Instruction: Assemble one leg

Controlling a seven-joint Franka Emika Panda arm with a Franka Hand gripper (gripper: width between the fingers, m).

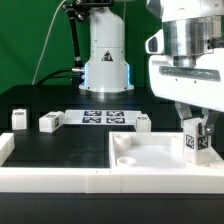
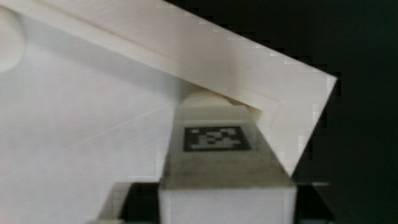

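My gripper [image 1: 194, 126] is shut on a leg [image 1: 194, 140], a small white post with a black-and-white tag, held upright over the right front corner of the wide white square panel [image 1: 150, 156]. In the wrist view the leg [image 2: 221, 150] fills the space between the dark fingers [image 2: 146, 200], its far end at the panel [image 2: 89, 120] corner. I cannot tell whether it touches the panel. Three other legs lie on the table behind: one [image 1: 18, 119] at the exterior view's left, one [image 1: 49, 121] beside it, one [image 1: 143, 122] near the middle.
The marker board [image 1: 98, 117] lies flat at the back centre. A white rail [image 1: 40, 178] runs along the front and left. The arm's white base [image 1: 106, 60] stands behind the board.
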